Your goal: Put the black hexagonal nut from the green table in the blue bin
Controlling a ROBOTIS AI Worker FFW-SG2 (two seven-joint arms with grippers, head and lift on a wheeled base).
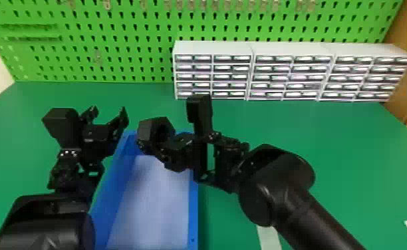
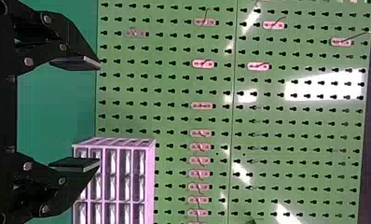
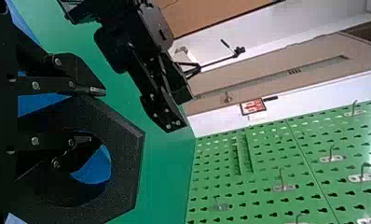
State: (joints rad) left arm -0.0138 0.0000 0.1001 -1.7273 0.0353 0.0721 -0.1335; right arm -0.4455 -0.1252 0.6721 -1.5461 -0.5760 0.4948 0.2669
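In the head view my right gripper (image 1: 167, 142) is over the far end of the blue bin (image 1: 193, 212), with the black hexagonal nut (image 1: 145, 129) in its grasp. The right wrist view has the nut (image 3: 125, 154) close up and my right gripper (image 3: 91, 115) shut on its ring, one finger inside the hole and the other along an outer side. My left gripper (image 1: 108, 117) stands beside the bin's far left corner; in the left wrist view the left gripper (image 2: 96, 113) is open, its fingers wide apart and nothing between them.
White drawer cabinets (image 1: 292, 50) line the back right of the green table (image 1: 339, 159), below a green pegboard (image 1: 113, 43) with metal hooks. Pale strips (image 1: 268, 236) lie near the front right. The left arm stands close by the bin's left wall.
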